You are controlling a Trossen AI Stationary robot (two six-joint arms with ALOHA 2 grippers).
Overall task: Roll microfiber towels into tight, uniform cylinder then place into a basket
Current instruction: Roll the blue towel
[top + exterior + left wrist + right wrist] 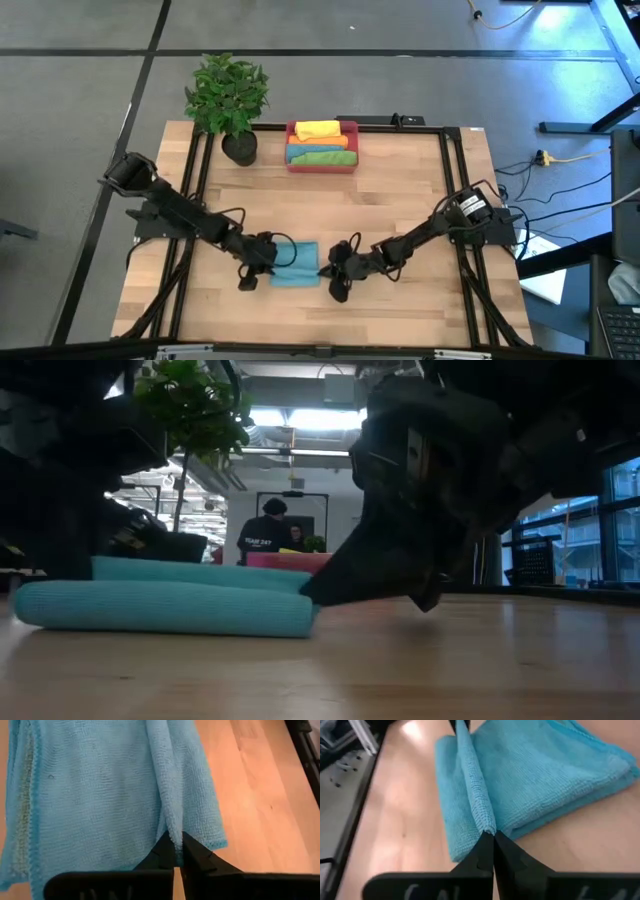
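Observation:
A teal-blue microfiber towel [295,264] lies folded in layers on the wooden table, near the front middle. A raised fold runs across it from left to right. My left gripper [268,262] is shut on the left end of that fold, and my right gripper [326,268] is shut on the right end. In the low view the towel [160,608] shows as a thick rounded band flat on the table. The red-pink basket [352,160] stands at the far middle, holding yellow, blue, green and orange rolled towels. My left gripper pinches the raised fold's end [173,834] at the towel's left edge between its two fingers. The fingers slant down from the table's left, in line with the fold. The towel's body rests on the table. My right gripper pinches the same fold's other end [488,827] at the towel's right edge between its two fingers. The fingers slant down from the table's right, in line with the fold. The fold stands up as a ridge between both grippers; the layers below lie on the table.
A potted plant [228,95] in a black pot stands at the far left beside the basket. Black frame rails [452,200] run along the table's sides. A person [266,532] shows in the room behind. Bare wood lies between towel and basket.

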